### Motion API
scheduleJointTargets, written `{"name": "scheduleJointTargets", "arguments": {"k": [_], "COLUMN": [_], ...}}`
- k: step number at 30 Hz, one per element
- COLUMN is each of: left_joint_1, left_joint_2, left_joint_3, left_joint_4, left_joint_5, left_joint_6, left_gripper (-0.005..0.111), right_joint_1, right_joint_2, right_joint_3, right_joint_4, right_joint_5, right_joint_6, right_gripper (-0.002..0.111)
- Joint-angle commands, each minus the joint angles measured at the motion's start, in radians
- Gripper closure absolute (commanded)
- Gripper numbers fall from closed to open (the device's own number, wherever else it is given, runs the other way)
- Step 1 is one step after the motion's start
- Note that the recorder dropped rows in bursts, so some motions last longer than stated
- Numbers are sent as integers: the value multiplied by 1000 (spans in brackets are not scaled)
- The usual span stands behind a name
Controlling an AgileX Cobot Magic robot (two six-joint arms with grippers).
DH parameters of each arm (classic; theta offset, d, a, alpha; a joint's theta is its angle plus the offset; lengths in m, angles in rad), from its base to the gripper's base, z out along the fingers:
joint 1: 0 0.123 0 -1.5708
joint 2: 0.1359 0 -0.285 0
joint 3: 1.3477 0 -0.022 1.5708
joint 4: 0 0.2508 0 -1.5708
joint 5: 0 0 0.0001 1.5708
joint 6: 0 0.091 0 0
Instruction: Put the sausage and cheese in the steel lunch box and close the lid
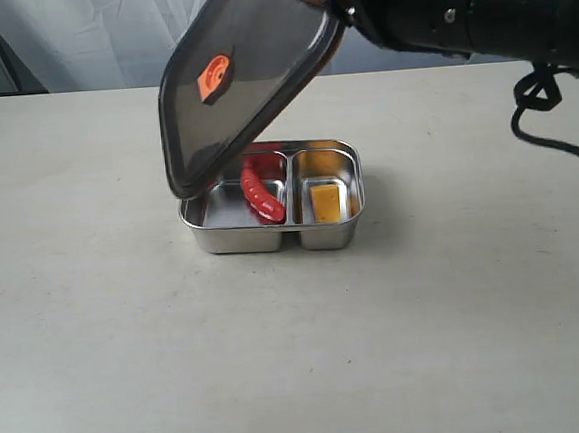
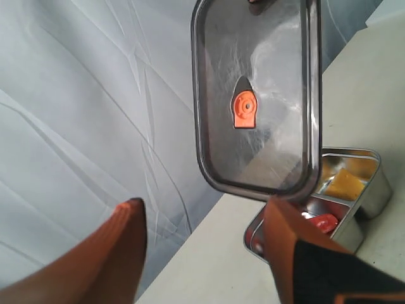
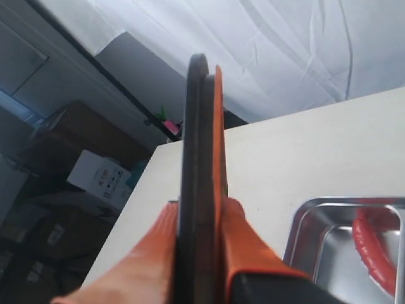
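Where exterior crops grip, wrist view shows right tool pinching lid.

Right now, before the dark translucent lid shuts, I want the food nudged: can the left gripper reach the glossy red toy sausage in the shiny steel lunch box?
Probably not cleanly: the lid, clamped in the right gripper, hangs tilted over the sausage, on the side of the open left gripper.

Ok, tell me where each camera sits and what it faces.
Exterior: off the arms, faces the steel lunch box; right arm shows.
Left wrist: behind the open left pincer, faces the lid.
Right wrist: behind the right pincer, sights along the clamped lid's edge.
All three share lid and steel lunch box.
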Motion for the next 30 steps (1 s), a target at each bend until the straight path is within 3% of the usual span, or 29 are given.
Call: {"name": "scheduleJointTargets", "arguments": {"k": [1, 4, 9, 11, 13, 17, 20, 24, 26, 30], "left_joint_1": [-4, -4, -4, -4, -4, -4, -4, -4, -4, -4], "left_joint_2": [3, 3, 3, 3, 3, 3, 3, 3, 3, 3], "left_joint_3": [8, 8, 8, 8, 8, 8, 8, 8, 8, 8], "left_joint_4": [-5, -3, -3, -3, -3, -3, -3, -3, -3, -3], "left_joint_5": [-13, -13, -13, -13, -13, -13, -13, -13, -13, -13], "left_joint_6": [-8, -8, -8, -8, -8, -8, -8, -8, -8, -8], "left_gripper": [54, 54, 54, 54, 54, 54, 54, 54, 54, 54], "right_joint_1": [75, 94, 92, 76, 52, -18, -93, -186, -212, -245], "right_joint_2": [-17, -17, -7, 17, 57, 142, 209, 332, 409, 531], "right_joint_3": [40, 94, 188, 201, 201, 201, 202, 208, 208, 208], "right_joint_4": [-21, -326, -1332, -1587, -1662, -1632, -1713, -1958, -1964, -2033], "right_joint_5": [-131, -223, -416, -519, -557, -561, -588, -906, -1026, -1060], "right_joint_6": [85, 423, 1501, 1721, 1802, 1844, 2018, 2351, 2381, 2395], "right_gripper": [109, 109, 109, 109, 109, 109, 109, 109, 109, 109]}}
